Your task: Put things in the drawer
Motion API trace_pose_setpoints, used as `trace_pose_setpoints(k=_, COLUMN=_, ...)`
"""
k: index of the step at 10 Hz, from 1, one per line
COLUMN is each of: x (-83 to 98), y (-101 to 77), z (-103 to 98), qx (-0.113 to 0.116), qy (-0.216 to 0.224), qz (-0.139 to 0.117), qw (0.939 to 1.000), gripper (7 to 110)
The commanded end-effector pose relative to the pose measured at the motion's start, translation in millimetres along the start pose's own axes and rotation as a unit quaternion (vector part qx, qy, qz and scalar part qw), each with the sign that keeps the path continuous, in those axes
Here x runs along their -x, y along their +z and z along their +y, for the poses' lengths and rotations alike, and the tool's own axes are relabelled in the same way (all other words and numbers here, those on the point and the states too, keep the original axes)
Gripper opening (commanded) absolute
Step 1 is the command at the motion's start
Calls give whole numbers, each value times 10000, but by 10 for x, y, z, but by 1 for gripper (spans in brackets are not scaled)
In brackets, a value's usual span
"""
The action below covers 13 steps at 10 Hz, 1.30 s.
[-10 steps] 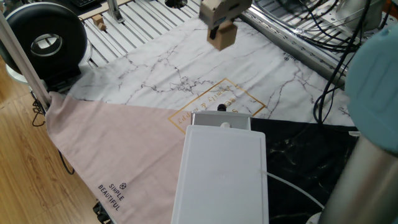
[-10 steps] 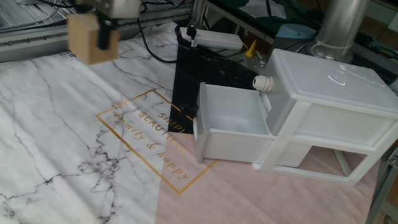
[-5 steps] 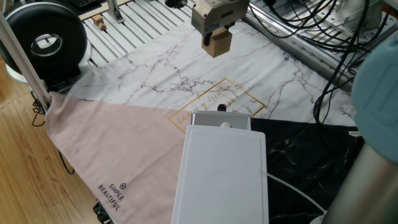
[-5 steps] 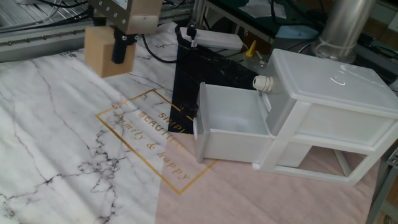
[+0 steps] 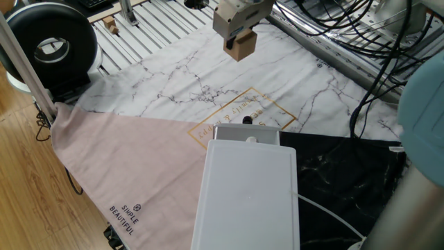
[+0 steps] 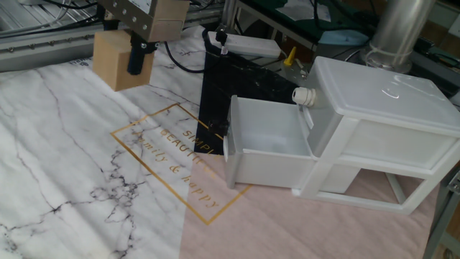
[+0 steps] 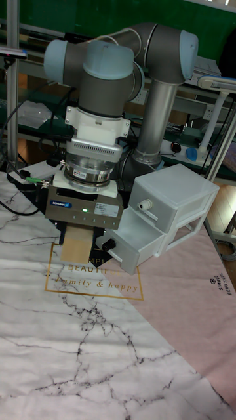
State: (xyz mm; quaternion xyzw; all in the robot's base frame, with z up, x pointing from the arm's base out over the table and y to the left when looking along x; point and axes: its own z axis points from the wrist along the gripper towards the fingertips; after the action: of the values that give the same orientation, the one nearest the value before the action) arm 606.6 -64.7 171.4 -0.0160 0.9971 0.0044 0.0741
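Gripper (image 6: 136, 59) pinches the cube (image 6: 113, 60) between its fingers, holding it in the air above the marble cloth (image 6: 65, 158), well apart from the drawer (image 6: 267, 144). That drawer is pulled out of the white box (image 6: 381, 122) and shows only bare white inside. A gold-framed print (image 6: 172, 160) lies between cube and drawer. A black round device (image 5: 48, 45) sits at the cloth's far corner. From the tall view the fingers show on both sides of the cube.

Bright even indoor light; soft shadows; sharp focus.
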Motion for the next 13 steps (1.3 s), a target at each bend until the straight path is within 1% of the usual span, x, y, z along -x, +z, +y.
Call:
trace_pose_setpoints(k=1, x=-65, y=-3, z=211, qx=342, qy=153, qz=-70, qw=9993, gripper=7)
trace_pose_setpoints(k=2, x=-412, y=57, z=347, qx=261, qy=345, qz=51, qw=9990, gripper=7)
trace_pose_setpoints(k=3, x=-777, y=123, z=565, qx=296, qy=690, qz=349, qw=9966, gripper=7)
trace_pose_setpoints(k=4, x=-978, y=210, z=760, qx=346, qy=952, qz=511, qw=9935, gripper=7)
trace_pose_setpoints(k=5, x=-1065, y=288, z=861, qx=310, qy=1040, qz=527, qw=9927, gripper=7)
trace_pose_setpoints(k=6, x=-1164, y=320, z=981, qx=358, qy=1156, qz=626, qw=9907, gripper=7)
trace_pose_setpoints(k=7, x=-1275, y=308, z=1076, qx=438, qy=1300, qz=830, qw=9871, gripper=7)
trace_pose_setpoints(k=8, x=-1368, y=271, z=1084, qx=422, qy=1351, qz=1015, qw=9847, gripper=7)
trace_pose_setpoints(k=9, x=-1476, y=201, z=1168, qx=501, qy=1490, qz=1268, qw=9794, gripper=7)
trace_pose_setpoints(k=10, x=-1544, y=126, z=1235, qx=487, qy=1625, qz=1466, qw=9745, gripper=7)
trace_pose_setpoints(k=11, x=-1551, y=81, z=1255, qx=425, qy=1681, qz=1515, qw=9731, gripper=7)
trace_pose_setpoints(k=12, x=-1574, y=53, z=1305, qx=440, qy=1757, qz=1591, qw=9705, gripper=7)
trace_pose_setpoints(k=13, x=-1667, y=36, z=1352, qx=495, qy=1801, qz=1816, qw=9655, gripper=7)
